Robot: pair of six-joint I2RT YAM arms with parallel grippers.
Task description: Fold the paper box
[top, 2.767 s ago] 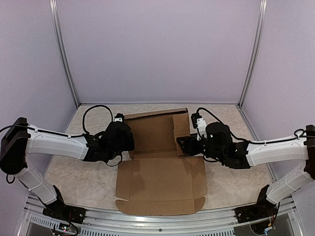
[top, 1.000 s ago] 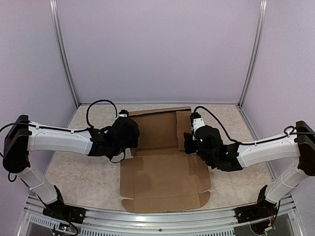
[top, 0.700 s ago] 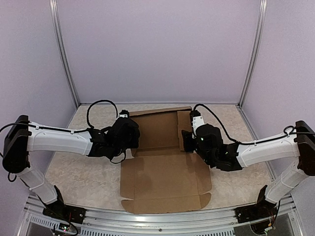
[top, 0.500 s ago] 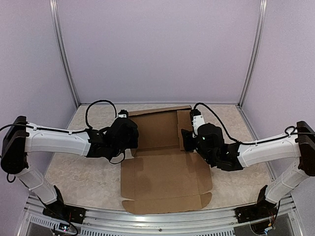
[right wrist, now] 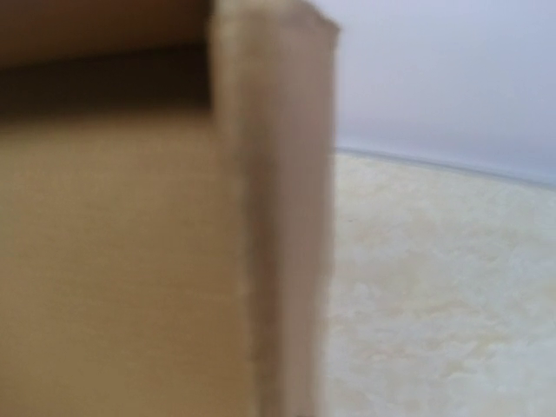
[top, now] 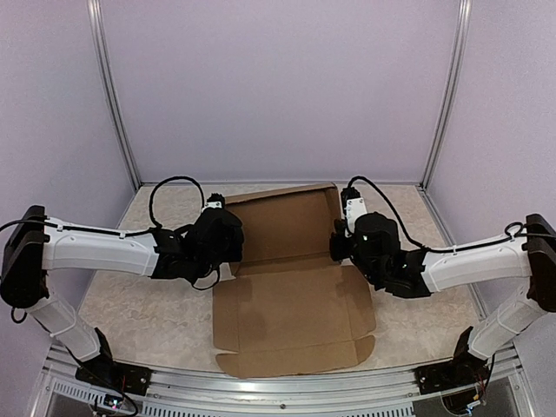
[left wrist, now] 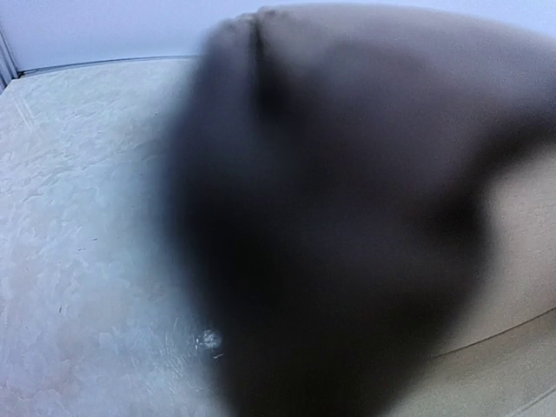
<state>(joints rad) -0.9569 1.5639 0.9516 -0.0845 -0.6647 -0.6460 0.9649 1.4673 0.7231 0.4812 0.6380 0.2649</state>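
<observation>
The paper box (top: 287, 295) lies as a brown die-cut sheet in the middle of the table, its near panel flat and its far panel edged by raised walls. My left gripper (top: 230, 252) sits at the far panel's left edge. In the left wrist view the paper box (left wrist: 365, 130) is a dark blur hiding the fingers; the gripper is shut. My right gripper (top: 337, 246) is against the upright right wall. The right wrist view shows only that wall (right wrist: 113, 261) close up, no fingers. It is shut, and I cannot see whether cardboard is pinched.
The sheet rests on a pale marbled tabletop (top: 148, 304), also visible beside the cardboard in the left wrist view (left wrist: 87, 217) and the right wrist view (right wrist: 434, 304). Purple walls and metal posts (top: 117, 104) enclose the back and sides. A metal rail (top: 278, 391) runs along the near edge.
The right side flap that lay folded inward now stands up along the right edge. My right gripper has moved outward with it and has shut. The left arm has barely moved.
</observation>
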